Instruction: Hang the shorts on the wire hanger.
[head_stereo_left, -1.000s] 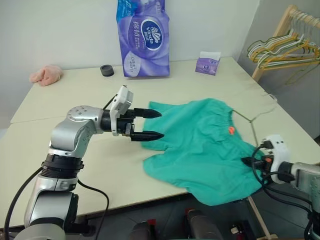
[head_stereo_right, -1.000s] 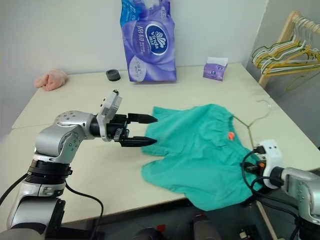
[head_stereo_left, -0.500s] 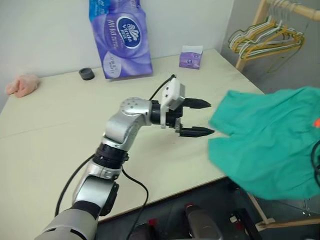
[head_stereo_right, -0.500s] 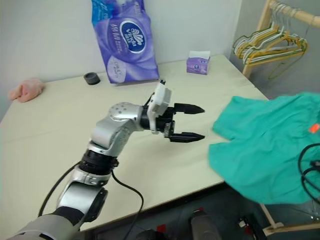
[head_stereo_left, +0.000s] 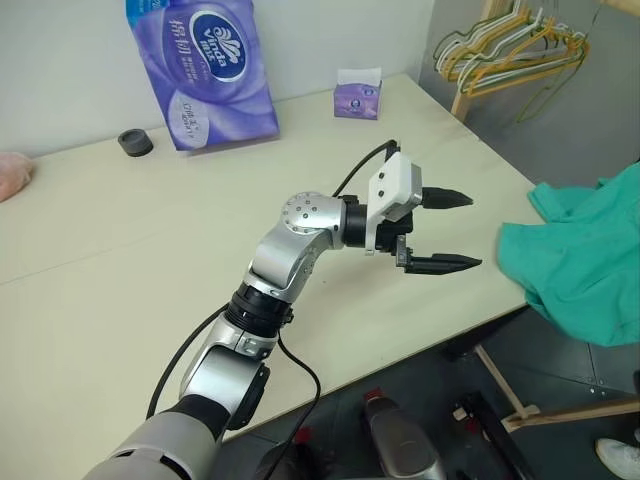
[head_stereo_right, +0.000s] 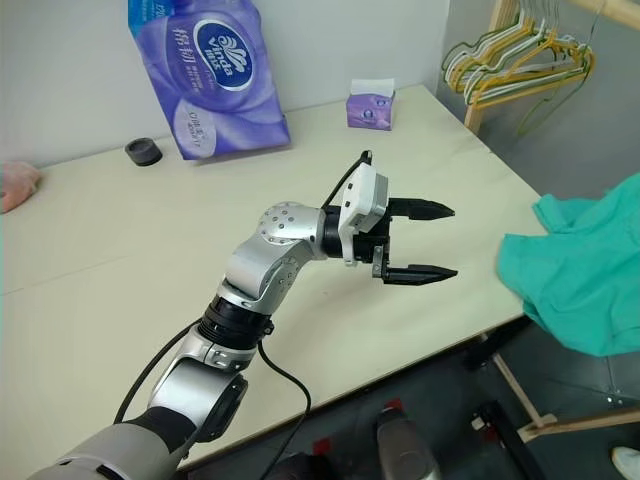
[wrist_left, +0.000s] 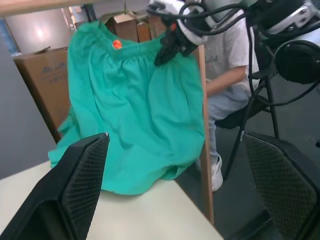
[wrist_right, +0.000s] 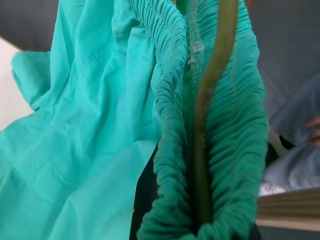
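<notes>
The teal-green shorts (wrist_left: 135, 105) hang in the air past the table's right edge (head_stereo_left: 480, 150), also seen as shorts (head_stereo_left: 585, 260) at the right of the head view. My right gripper (wrist_left: 164, 54) is shut on their gathered waistband, near the orange tag (wrist_left: 117, 44). In the right wrist view the olive-green wire hanger (wrist_right: 210, 100) runs along inside the bunched waistband (wrist_right: 170, 125), down to my grip. My left gripper (head_stereo_left: 474, 230) is open and empty over the table's right part, pointing level toward the shorts, a short gap away.
On the table stand a purple tissue pack (head_stereo_left: 200, 75), a small tissue box (head_stereo_left: 357, 97), a black ring (head_stereo_left: 131, 142) and a pink cloth (head_stereo_left: 10, 175). A wooden rack with several hangers (head_stereo_left: 510, 50) is beyond the far right corner. A seated person (wrist_left: 227, 60) is behind the shorts.
The camera has swung right. My right gripper has lifted the shorts off the table and carried them rightward past its edge. My left gripper moved right after them, staying open.
</notes>
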